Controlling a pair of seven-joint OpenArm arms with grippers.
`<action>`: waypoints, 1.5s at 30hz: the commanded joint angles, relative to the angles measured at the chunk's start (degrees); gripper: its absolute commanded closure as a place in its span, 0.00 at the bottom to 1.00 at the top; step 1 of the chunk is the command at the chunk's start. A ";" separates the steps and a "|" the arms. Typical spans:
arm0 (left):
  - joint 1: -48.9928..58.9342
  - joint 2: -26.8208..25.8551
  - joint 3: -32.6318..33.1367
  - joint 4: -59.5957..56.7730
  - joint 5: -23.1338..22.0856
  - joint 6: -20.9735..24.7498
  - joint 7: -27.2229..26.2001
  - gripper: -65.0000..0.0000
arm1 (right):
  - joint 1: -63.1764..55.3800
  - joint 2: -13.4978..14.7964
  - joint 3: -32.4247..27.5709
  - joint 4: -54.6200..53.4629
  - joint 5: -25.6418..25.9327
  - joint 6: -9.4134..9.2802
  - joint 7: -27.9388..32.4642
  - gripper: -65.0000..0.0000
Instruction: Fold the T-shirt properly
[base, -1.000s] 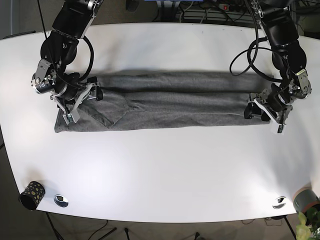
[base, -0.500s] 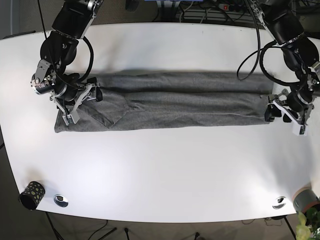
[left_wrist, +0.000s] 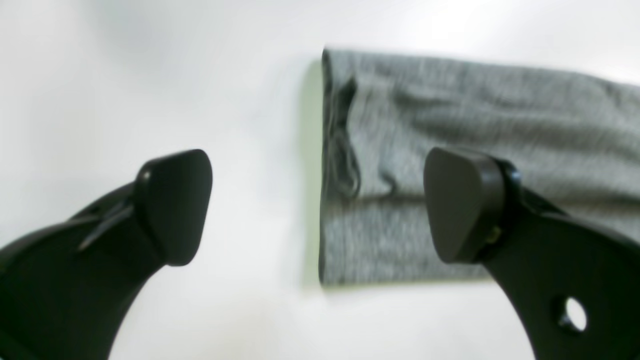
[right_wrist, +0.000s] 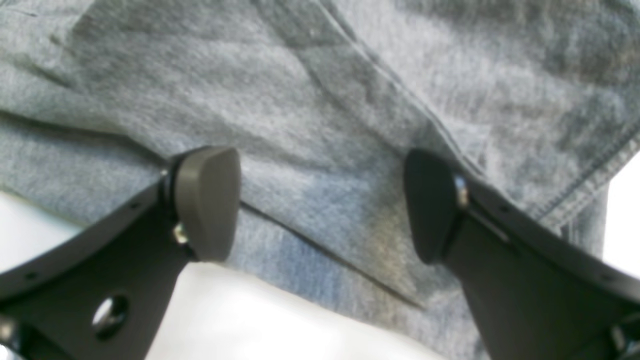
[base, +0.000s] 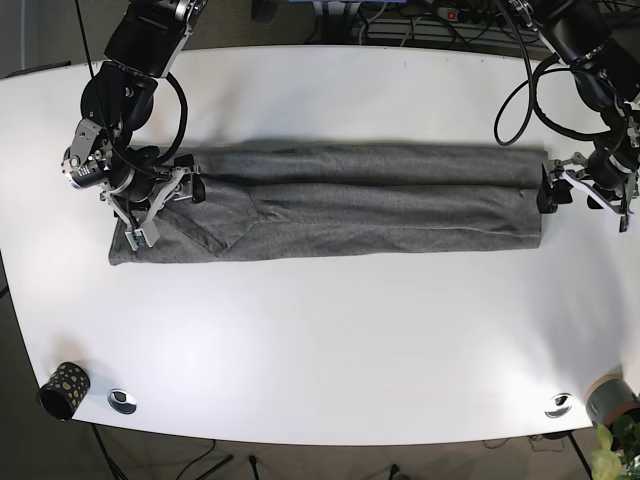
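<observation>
The grey T-shirt (base: 330, 205) lies folded into a long flat strip across the white table (base: 320, 340). My left gripper (base: 575, 198) hovers at the strip's right end and is open. In the left wrist view the gripper (left_wrist: 320, 205) straddles the end edge of the shirt (left_wrist: 450, 120), one finger over fabric and the other over bare table. My right gripper (base: 165, 208) is at the strip's left end. It (right_wrist: 322, 205) is open low over the cloth (right_wrist: 325, 100), near a stitched hem, and holds nothing.
A black speckled cup (base: 65, 390) stands at the near left corner beside a metal fitting (base: 122, 401). Another fitting (base: 558, 404) and a grey cup (base: 612, 398) sit at the near right corner. The table's right edge is close to my left gripper.
My left gripper has moved off the shirt's right end, outward to the right and toward the back. The right arm has stayed put.
</observation>
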 joint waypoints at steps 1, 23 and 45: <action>-0.29 -0.97 -0.04 0.88 -1.21 -0.92 -1.02 0.07 | 0.94 0.62 0.10 0.86 0.84 -0.05 1.04 0.25; -2.58 3.87 -0.04 -11.78 -0.77 -6.20 -1.37 0.07 | 0.94 0.62 0.19 0.86 0.92 -0.05 1.13 0.25; -4.77 3.96 2.42 -11.87 -0.77 -6.20 -1.28 0.93 | -0.47 -0.96 0.28 0.86 0.84 -0.05 1.75 0.25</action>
